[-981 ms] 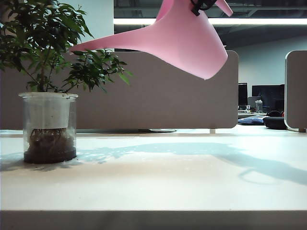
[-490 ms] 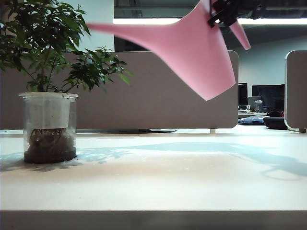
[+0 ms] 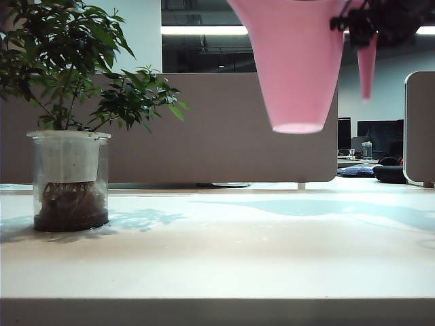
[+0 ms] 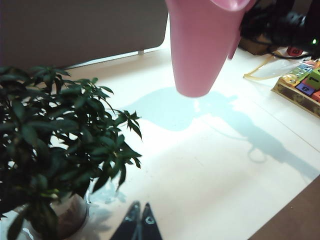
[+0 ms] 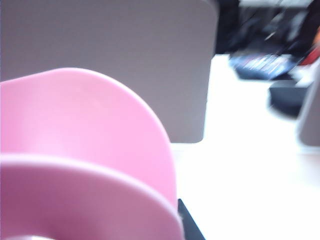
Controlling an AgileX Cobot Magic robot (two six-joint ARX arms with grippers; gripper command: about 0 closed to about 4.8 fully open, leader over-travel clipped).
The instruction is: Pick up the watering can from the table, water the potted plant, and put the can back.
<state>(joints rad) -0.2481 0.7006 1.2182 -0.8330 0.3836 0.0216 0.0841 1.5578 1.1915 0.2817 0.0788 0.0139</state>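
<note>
Right gripper (image 3: 353, 24) holds the watering can (image 3: 296, 64) upright aloft; left gripper (image 4: 139, 220) also high.

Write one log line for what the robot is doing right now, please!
phase: after pouring | right gripper: holds watering can upright above table | left gripper: shut, beside potted plant | can: not yet set down

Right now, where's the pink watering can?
The watering can hangs upright above the table, right of centre in the exterior view, held by the right gripper, well clear of the potted plant.
</note>
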